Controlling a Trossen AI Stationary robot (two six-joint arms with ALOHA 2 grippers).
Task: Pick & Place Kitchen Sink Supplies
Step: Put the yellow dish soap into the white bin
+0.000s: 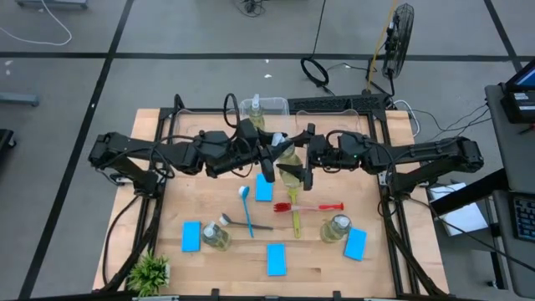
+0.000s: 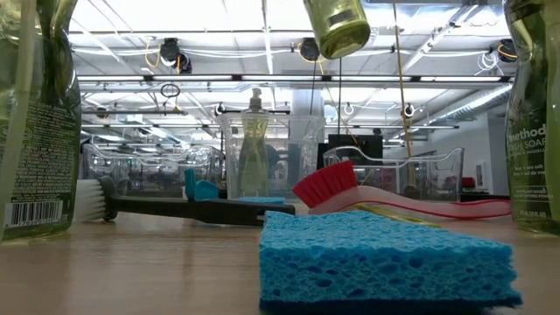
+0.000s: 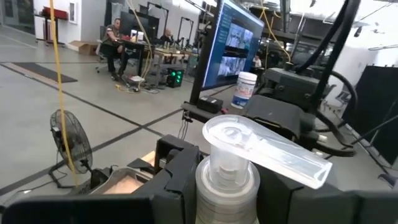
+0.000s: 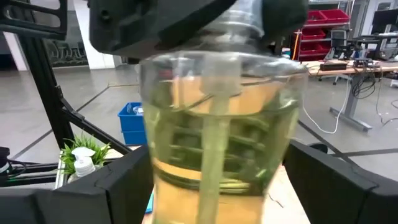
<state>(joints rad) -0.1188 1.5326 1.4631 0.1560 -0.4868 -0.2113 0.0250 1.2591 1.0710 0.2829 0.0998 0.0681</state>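
Observation:
A clear bottle (image 1: 289,167) of yellow-green liquid hangs above the table's middle, and its base shows at the top of the low view (image 2: 337,22). My left gripper (image 1: 272,159) comes from the table's left and is shut on it. My right gripper (image 1: 303,163) comes from the right, open, one finger on each side of the bottle's body (image 4: 224,124). On the table are a second bottle (image 1: 216,236) and a third bottle (image 1: 334,227), several blue sponges (image 1: 264,188), a blue brush (image 1: 247,209), a red brush (image 1: 305,206) and a yellow-green brush (image 1: 295,219). My left gripper pinches the bottle's neck (image 3: 227,186), just below the pump top, between its two fingers (image 3: 177,180). The fingers reach in level from the table's left. The bottle hangs below the hold, lifted clear of the table and a little tilted. My right gripper: I cannot tell whether its fingers touch the bottle's body.
Another bottle (image 1: 255,109) stands in a clear bin (image 1: 272,102) at the far edge. More clear bins (image 2: 394,175) stand along the back. A small green plant (image 1: 150,272) sits at the near left corner. A sponge (image 2: 385,262) lies near the front edge.

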